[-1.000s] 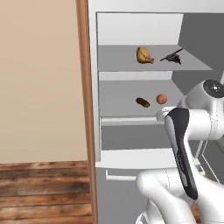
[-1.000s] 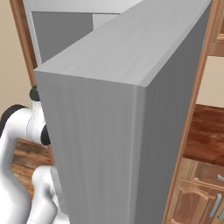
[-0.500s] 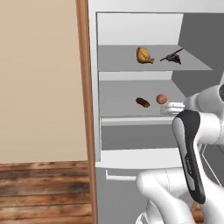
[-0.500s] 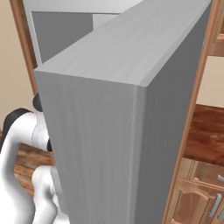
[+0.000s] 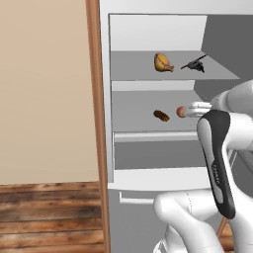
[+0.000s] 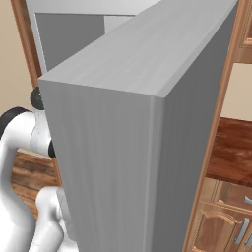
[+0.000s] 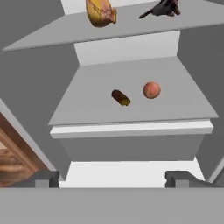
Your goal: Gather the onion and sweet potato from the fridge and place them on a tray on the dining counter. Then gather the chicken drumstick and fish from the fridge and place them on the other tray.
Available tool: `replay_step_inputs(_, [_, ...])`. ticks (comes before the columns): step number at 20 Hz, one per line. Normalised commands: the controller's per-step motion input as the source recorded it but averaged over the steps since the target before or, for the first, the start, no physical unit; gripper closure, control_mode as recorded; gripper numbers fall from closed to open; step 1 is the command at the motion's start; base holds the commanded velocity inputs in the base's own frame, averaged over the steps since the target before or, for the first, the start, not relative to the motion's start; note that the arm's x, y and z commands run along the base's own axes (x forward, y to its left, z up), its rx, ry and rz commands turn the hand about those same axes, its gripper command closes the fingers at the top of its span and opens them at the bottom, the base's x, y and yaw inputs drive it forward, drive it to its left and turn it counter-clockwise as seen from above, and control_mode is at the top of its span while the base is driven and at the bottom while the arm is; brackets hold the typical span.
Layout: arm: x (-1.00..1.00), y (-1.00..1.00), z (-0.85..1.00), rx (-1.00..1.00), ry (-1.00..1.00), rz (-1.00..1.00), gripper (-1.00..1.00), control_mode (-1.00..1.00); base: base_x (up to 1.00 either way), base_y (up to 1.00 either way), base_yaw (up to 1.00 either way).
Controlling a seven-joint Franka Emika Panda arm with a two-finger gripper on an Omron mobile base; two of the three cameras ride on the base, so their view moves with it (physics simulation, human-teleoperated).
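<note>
The tall brushed-silver fridge [image 5: 148,44] stands open, and on its middle grey shelf [image 7: 87,105] the small round orange-brown onion [image 7: 151,90] lies near the dark brown elongated sweet potato [image 7: 121,97], not touching it. The robot's two dark fingers [image 7: 43,178] are spread wide apart, holding nothing, in front of that shelf.

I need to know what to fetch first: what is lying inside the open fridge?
Inside the fridge: the chicken drumstick and dark fish on the upper shelf, the sweet potato and onion on the one below. The robot's arm covers the right side lower down.
</note>
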Motion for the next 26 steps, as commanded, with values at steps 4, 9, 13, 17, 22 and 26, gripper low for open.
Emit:
replay_step_inputs(4, [0.00, 0.00, 0.33, 0.00, -0.05, 0.00, -1.00, -1.00, 0.00, 0.00, 0.00])
replay_step_inputs(9, [0.00, 0.00, 0.26, 0.00, 0.00, 0.00, -1.00, -1.00, 0.00, 0.00, 0.00])
replay_step_inputs(13, [0.10, 0.00, 0.19, -0.01, 0.00, 0.00, -1.00, -1.00, 0.00, 0.00, 0.00])
replay_step_inputs(17, [0.24, 0.00, 0.06, -0.02, 0.00, 0.00, -1.00, -1.00, 0.00, 0.00, 0.00])
replay_step_inputs(22, [0.29, 0.03, 0.13, -0.04, 0.00, 0.00, -1.00, -1.00, 0.00, 0.00, 0.00])
replay_step_inputs(26, [0.29, 0.02, 0.23, -0.04, 0.00, 0.00, -1.00, -1.00, 0.00, 0.00, 0.00])
